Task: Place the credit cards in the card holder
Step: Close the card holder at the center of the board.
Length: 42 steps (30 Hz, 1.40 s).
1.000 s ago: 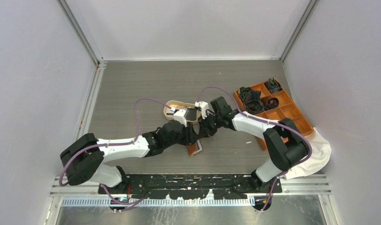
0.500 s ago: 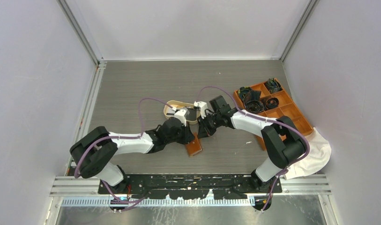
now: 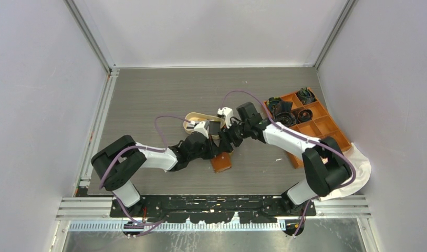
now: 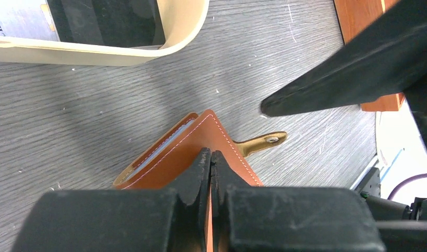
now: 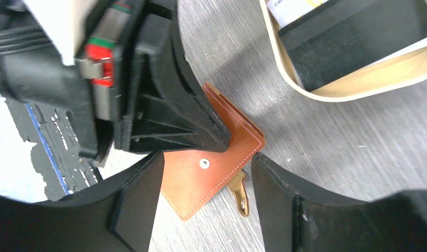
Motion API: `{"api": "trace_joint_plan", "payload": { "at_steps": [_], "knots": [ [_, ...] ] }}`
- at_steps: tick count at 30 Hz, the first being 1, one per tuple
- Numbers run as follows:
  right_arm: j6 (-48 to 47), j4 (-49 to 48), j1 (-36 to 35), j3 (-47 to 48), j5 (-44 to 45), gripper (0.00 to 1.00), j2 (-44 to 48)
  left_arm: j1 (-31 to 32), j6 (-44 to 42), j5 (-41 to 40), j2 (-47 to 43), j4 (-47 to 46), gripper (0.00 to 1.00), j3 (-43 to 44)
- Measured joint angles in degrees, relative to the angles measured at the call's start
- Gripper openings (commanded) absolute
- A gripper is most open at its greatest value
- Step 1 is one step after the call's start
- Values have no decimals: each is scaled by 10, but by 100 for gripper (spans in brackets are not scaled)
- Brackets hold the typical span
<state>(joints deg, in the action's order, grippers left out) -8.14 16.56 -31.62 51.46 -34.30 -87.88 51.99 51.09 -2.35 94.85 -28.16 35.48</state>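
**Left gripper presses on holder, right gripper open above it**

On the grey table (image 3: 148, 105), both arms reach to the middle and meet just near of the tray.

The left gripper (image 4: 210, 155) is clenched. Its jaws are pressed together on the top leaf of the holder (image 4: 193, 142), with nothing between them.

The right gripper (image 5: 207, 157) is released. Its jaws stand wide apart, one on each side of the holder, and neither is seen touching it. One of its fingers (image 4: 347, 79) shows as a dark wedge in the left wrist view, to the right of the holder.

The orange box (image 3: 326, 126) sits at the right edge of the table, with dark coiled things in its far compartments. A white cloth (image 3: 358, 170) lies just near of it.

The cream tray (image 3: 196, 116) lies just far of the grippers. It holds the cards: a black one (image 4: 106, 21) with a white printed one (image 4: 17, 18) beside it.

The holder lies on the table between the two grippers, near the tray but apart from it. It is brown leather with pale stitching along the edges. Its leaves gape a little at one corner, and a pale edge shows between them; whether that is a card I cannot tell. A small strap (image 4: 261, 140) sticks out to the right and lies flat on the table. A metal stud (image 5: 202, 164) sits on the leaf below the left gripper.
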Motion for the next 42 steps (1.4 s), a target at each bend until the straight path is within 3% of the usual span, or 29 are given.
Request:
{"api": "trace_joint_plan", "payload": {
  "at_steps": [7, 13, 22, 29, 35, 42],
  "knots": [
    [-19, 42, 0, 12, 19, 73, 6, 0, 17, -3, 1, -3, 2, -1],
    [-25, 104, 0, 37, 41, 59, -84, 0, 23, -7, -13, -3, 5, -14],
    [-36, 163, 2, 95, 2, 36, -143, 0, 4, -6, -73, 10, 24, -54],
    [-117, 238, -9, 150, -43, 32, -186, 0, -68, -14, -249, 38, 41, -135],
    [-223, 273, -76, 158, -37, 32, -186, 0, -120, -33, -467, 58, 73, -252],
    [-351, 275, -155, 158, -2, 33, -173, 0, -132, -36, -653, 109, 76, -342]
  ]
}}
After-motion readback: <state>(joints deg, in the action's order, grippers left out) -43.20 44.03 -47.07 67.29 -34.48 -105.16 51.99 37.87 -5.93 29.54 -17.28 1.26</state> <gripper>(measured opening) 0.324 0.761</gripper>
